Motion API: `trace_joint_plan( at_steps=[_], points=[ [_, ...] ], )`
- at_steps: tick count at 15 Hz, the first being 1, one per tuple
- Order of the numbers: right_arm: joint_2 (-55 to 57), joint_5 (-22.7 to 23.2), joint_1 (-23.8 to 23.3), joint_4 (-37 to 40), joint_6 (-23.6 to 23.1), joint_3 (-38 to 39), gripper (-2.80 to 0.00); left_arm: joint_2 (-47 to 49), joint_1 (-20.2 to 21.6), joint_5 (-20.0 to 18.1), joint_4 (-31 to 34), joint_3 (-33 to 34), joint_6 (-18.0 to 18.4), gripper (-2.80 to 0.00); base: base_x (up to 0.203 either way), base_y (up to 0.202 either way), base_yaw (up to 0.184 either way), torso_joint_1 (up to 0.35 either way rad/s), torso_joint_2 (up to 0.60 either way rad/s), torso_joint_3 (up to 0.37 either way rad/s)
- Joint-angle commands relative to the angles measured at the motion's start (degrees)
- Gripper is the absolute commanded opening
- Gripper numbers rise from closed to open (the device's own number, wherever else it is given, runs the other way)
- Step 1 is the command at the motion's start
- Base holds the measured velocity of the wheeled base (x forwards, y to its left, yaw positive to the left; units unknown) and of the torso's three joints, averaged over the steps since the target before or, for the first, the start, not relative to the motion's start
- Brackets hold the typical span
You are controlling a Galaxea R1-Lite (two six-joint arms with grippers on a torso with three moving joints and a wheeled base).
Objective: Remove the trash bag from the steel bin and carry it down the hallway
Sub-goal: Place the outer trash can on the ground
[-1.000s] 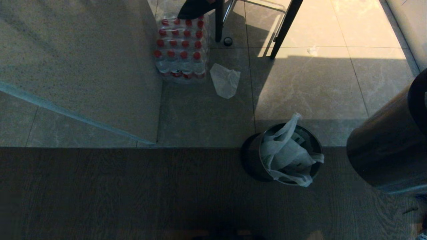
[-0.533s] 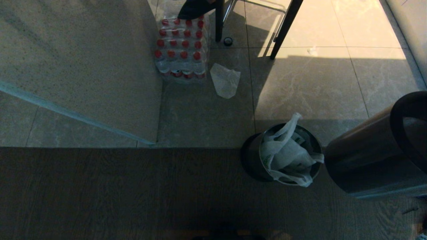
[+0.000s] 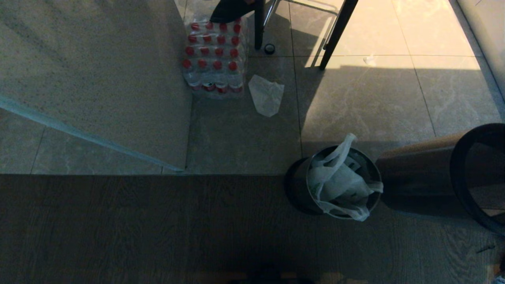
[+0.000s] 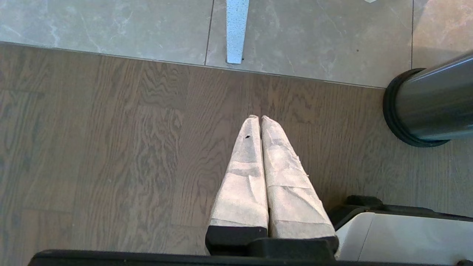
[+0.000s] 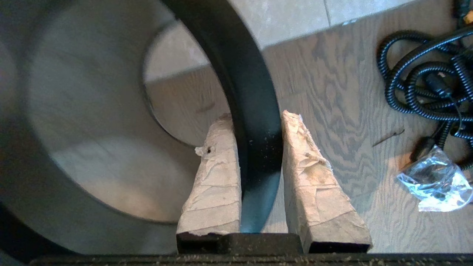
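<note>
The steel bin (image 3: 300,189) stands on the wood floor near the tile edge, and its black base ring shows in the left wrist view (image 4: 397,111). The wrinkled white trash bag (image 3: 339,185) sits inside it, one loop handle sticking up. My right gripper (image 5: 255,118) is shut on the black rim (image 5: 251,92) of a second dark steel cylinder (image 3: 414,169). That cylinder is held on its side just right of the bin, and the floor shows through it. My left gripper (image 4: 260,119) is shut and empty, parked over the wood floor left of the bin.
A shrink-wrapped pack of red-capped bottles (image 3: 215,55) and a flat white wrapper (image 3: 266,94) lie on the tiles beyond. Dark furniture legs (image 3: 339,31) stand at the back. Black coiled cables (image 5: 425,81) and clear cellophane (image 5: 432,181) lie on the wood at my right.
The held steel cylinder has swung left towards the bin and come down, and more of its black-rimmed opening now shows. The bin and the bag have not moved.
</note>
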Motion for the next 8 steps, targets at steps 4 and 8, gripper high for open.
trace_joint_plan(
  at_steps=[4, 8],
  points=[
    [10.56, 0.28, -1.07, -11.02, -0.99, 6.11, -2.8, 0.0, 0.02, 0.08, -0.01, -0.02, -0.06, -2.8, 0.0, 0.0, 0.0, 0.0, 0.0, 0.0],
    [27.84, 0.22, -5.24, -28.24, -0.92, 6.87, -2.8, 0.0, 0.02, 0.03, -0.01, -0.02, -0.06, -2.8, 0.0, 0.0, 0.0, 0.0, 0.0, 0.0]
  ],
)
